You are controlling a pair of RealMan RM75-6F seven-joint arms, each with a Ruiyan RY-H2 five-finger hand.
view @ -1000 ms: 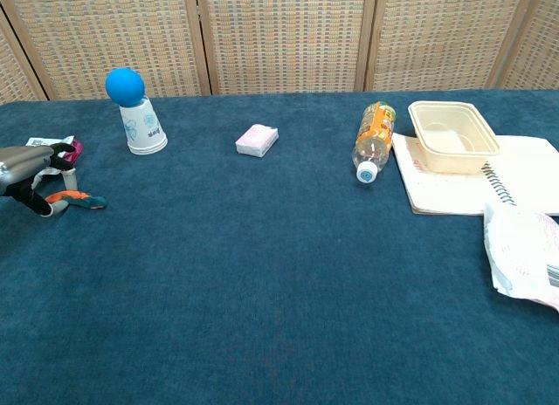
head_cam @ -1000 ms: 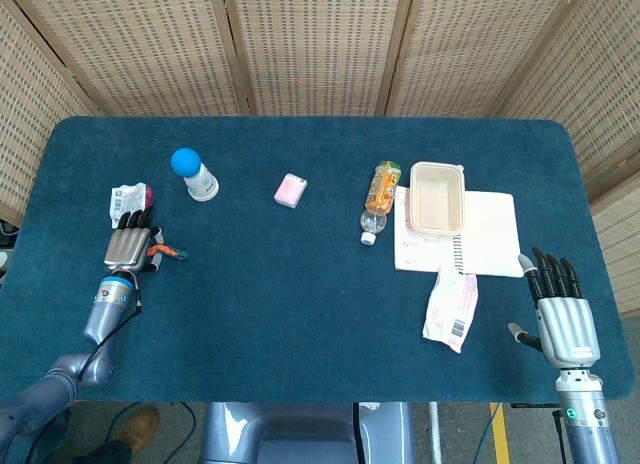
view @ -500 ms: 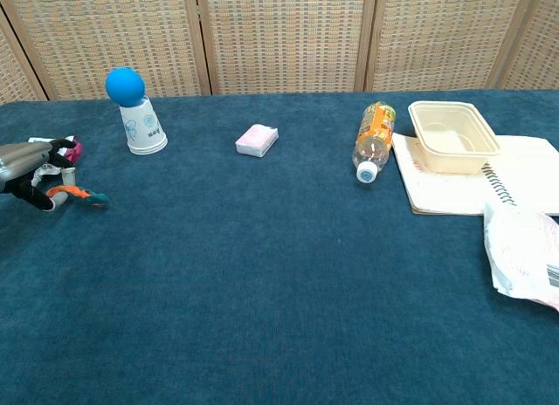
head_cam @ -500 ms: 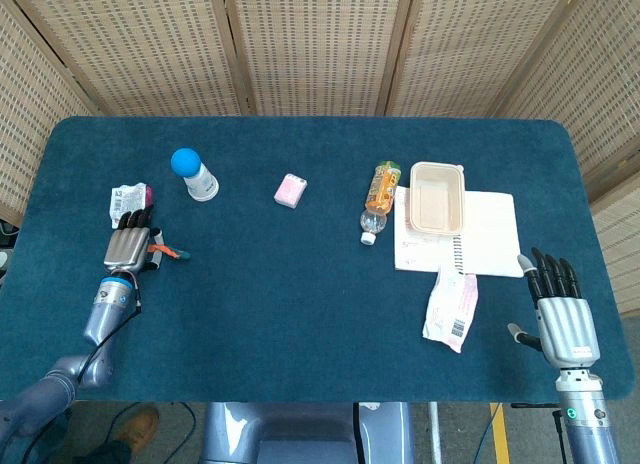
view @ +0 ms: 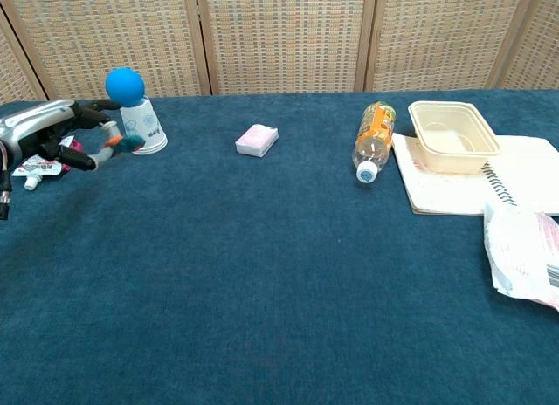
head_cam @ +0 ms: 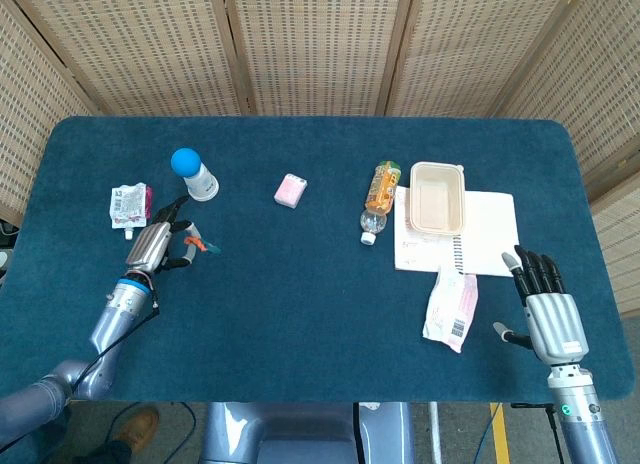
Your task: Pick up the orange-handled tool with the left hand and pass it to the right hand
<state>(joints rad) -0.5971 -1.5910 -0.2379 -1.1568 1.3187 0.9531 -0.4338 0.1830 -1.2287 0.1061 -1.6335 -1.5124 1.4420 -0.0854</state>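
My left hand [head_cam: 160,244] [view: 52,136] is raised off the blue table at the left and holds the small orange-handled tool [head_cam: 203,246] [view: 122,142] in its fingertips. The tool's orange and teal end sticks out to the right of the fingers. My right hand [head_cam: 547,309] is at the table's right front edge, fingers spread and straight, holding nothing. The chest view does not show the right hand.
An upturned paper cup with a blue ball on it [head_cam: 196,176] [view: 137,113] stands just behind the left hand. A small pouch [head_cam: 130,201] lies to its left. Also here: pink eraser [head_cam: 290,190], lying bottle [head_cam: 379,198], beige container [head_cam: 437,197] on a notebook [head_cam: 490,234], white packet [head_cam: 451,306].
The left hand has closed on the tool, lifted it off the table and moved up and to the right. The right hand shifted slightly left.
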